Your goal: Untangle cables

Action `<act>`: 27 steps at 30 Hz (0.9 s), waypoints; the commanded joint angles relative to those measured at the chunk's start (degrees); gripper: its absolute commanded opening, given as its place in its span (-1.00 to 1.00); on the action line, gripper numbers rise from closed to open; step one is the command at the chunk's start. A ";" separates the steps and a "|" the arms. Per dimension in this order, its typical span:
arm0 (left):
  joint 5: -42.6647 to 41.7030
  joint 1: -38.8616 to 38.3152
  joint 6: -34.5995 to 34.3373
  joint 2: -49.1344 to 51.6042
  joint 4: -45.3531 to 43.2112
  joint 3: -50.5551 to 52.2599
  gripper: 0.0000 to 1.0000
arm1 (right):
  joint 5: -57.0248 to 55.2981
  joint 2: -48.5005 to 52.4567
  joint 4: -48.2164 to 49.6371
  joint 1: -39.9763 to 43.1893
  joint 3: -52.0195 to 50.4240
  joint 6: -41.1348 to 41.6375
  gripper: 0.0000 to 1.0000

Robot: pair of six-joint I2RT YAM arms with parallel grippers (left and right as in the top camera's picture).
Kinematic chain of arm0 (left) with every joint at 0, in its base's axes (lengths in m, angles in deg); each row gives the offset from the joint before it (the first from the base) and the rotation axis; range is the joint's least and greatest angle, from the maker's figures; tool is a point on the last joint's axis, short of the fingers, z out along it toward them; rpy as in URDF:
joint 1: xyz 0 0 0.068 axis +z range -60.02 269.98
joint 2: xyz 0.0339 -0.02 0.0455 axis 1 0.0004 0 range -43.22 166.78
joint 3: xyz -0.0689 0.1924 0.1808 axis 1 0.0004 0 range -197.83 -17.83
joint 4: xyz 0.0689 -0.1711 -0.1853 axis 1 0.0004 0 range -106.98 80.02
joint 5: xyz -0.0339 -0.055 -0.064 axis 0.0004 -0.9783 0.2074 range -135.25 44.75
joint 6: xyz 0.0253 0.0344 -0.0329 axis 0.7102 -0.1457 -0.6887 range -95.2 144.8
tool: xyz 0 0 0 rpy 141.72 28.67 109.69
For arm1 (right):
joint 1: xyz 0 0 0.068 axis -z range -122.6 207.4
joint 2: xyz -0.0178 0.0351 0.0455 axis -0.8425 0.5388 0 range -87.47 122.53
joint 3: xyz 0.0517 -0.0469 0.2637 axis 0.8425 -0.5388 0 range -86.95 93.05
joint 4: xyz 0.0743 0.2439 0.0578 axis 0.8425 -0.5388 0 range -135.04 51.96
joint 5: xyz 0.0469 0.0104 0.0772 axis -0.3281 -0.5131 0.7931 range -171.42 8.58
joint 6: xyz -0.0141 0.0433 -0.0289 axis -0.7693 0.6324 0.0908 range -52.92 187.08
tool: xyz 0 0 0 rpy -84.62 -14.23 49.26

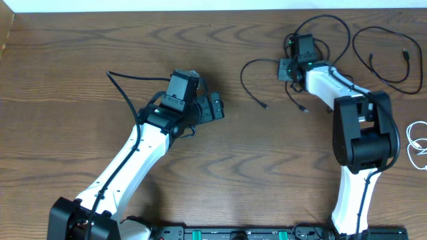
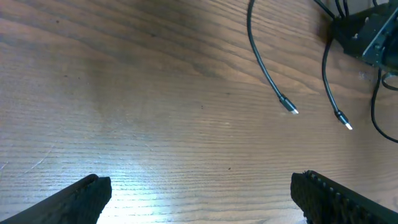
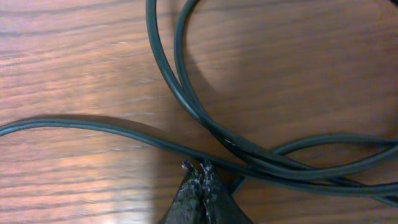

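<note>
Several black cables (image 1: 333, 30) lie looped and crossing at the far right of the table. One loop (image 1: 248, 70) trails left from them and ends in a plug (image 1: 265, 106). A separate black cable (image 1: 381, 75) lies further right, and a white cable (image 1: 417, 143) sits at the right edge. My right gripper (image 1: 288, 69) is down on the tangle. In the right wrist view its fingers (image 3: 198, 167) are shut, holding nothing, with a black cable (image 3: 93, 127) just beyond the tips and two more strands (image 3: 180, 87) curving above. My left gripper (image 1: 219, 107) is open and empty over bare wood (image 2: 202, 186). Two plug ends (image 2: 289, 110) (image 2: 344, 122) lie ahead of it.
The wooden table (image 1: 80, 60) has its left edge at the far left of the overhead view. The right arm's white body (image 1: 327, 83) stretches from the front right to the tangle. The right gripper's black body (image 2: 367, 34) shows at the top right of the left wrist view.
</note>
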 commanded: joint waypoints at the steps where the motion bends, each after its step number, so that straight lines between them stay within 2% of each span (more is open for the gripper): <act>1: 0.59 0.17 0.09 0.37 0.20 -0.20 0.98 | -0.74 -2.14 -1.44 0.00 -0.63 -0.31 -0.98; 7: 0.59 0.17 0.09 0.37 0.20 -0.20 0.98 | -0.63 -15.28 0.72 0.00 -0.63 -1.88 -0.98; 11: 0.57 0.17 0.11 0.37 0.20 -0.20 0.98 | -1.03 -25.75 7.39 0.11 -0.63 -3.69 -0.71; 17: 0.59 0.17 0.09 0.37 0.20 -0.20 0.98 | -1.09 -36.72 15.39 1.16 -0.63 -9.88 -0.97; 20: 0.59 0.17 0.09 0.37 0.20 -0.20 0.99 | -1.11 -39.60 13.42 1.95 -0.63 -13.88 -0.98; 27: 0.59 0.17 0.09 0.37 0.20 -0.20 0.99 | -1.36 -42.66 -2.56 3.96 -0.63 -22.10 -0.98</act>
